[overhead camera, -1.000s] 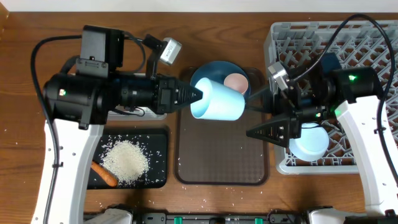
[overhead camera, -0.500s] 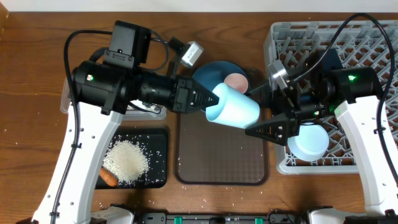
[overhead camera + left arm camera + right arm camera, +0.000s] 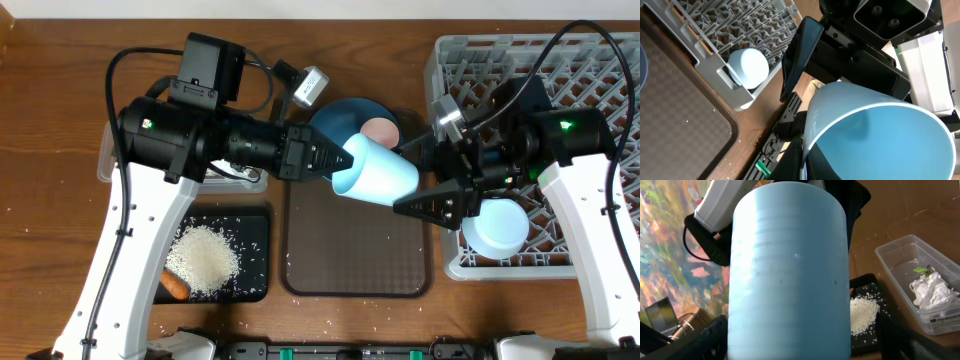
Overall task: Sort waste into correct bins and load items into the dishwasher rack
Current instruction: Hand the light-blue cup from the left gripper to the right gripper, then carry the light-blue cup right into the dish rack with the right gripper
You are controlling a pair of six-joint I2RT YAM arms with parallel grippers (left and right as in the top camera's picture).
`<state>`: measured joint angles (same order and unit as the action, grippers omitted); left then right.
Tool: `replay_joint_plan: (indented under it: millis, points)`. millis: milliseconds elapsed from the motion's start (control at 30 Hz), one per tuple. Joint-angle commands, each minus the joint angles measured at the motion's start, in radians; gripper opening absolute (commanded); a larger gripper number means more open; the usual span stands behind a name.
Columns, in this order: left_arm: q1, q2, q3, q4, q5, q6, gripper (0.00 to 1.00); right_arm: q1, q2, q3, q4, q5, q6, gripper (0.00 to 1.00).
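Handover moment here. The light-blue cup (image 3: 378, 175) is pinched at its rim by the left claw (image 3: 335, 165), which is clamped tight on it, and it's held on its side above the brown tray (image 3: 360, 260). Its closed end is poked between the jaws of the right claw (image 3: 405, 182). Those jaws are spread wide with a gap seen on 1 side, so nothing is gripped there yet.

To get this done well, the cup's wall should probably be squeezed squarely by the right claw first, and only then should the rim be let go. Otherwise a drop onto the tray looks likely.

Counted:
- 2 cups, with the pink cup (image 3: 378, 131) seen on the 1 blue plate (image 3: 335, 112) just beyond both claws
- 1 bowl (image 3: 497, 228) in the rack (image 3: 590, 70), right beside the right claw
- 1 carrot (image 3: 172, 284) and 1 rice heap (image 3: 203, 258) in the black tray (image 3: 255, 220), under the left arm, well back from its claw
- 1 clear tub (image 3: 900, 265) with paper scraps (image 3: 931, 291)
- 0 chopsticks spotted
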<state>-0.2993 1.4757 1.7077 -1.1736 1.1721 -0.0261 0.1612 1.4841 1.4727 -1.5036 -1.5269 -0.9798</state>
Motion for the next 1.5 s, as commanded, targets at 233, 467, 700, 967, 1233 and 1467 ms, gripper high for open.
replay_joint_plan:
  millis: [233,467,700,967,1233,1467]
  points:
    - [-0.002,0.007,0.004,0.02,0.021,-0.004,0.06,0.027,-0.011,0.018,0.016,-0.032,-0.015,0.87]
    - [-0.002,0.007,0.004,0.022,0.021,-0.004,0.06,0.06,-0.011,0.018,0.068,-0.032,0.007,0.7]
    - [-0.002,0.007,0.004,-0.023,-0.087,-0.004,0.06,0.06,-0.012,0.018,0.09,-0.032,0.007,0.61]
    - [-0.002,0.007,0.004,-0.034,-0.098,0.0,0.06,0.06,-0.012,0.018,0.103,-0.032,0.007,0.56]
    - [-0.002,0.007,0.004,-0.102,-0.232,0.0,0.07,0.042,-0.012,0.018,0.121,-0.032,0.007,0.5]
    - [-0.002,0.007,0.004,-0.112,-0.249,0.0,0.24,0.042,-0.012,0.018,0.125,-0.032,0.007,0.48]
